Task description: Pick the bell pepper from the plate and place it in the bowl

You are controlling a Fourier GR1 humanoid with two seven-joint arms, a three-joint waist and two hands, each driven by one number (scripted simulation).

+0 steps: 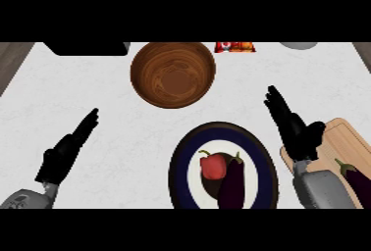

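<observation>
Right hand (293, 125): raised at the right of the plate, fingers straight and together, nothing held; it lies nearer the pepper than the other hand.
Left hand (66, 147): shown at the near left, open, fingers up, at rest.
Bell pepper (212, 165): red, lying on the white centre of the dark-rimmed plate (184, 147), touching an aubergine (233, 182) at its right.
Bowl (173, 73): wooden, just beyond the plate on the far side, holding nothing visible.
Handling note: the pepper is best approached from above and from its left or far side, so that the aubergine pressed against it is not caught or nudged; a short lift toward the far side should be judged sufficient.
Surroundings: cutting board (334, 135) at the right with a second aubergine (357, 177); red packet (235, 46) and dark box (87, 47) at the far edge, clear of the path.
</observation>
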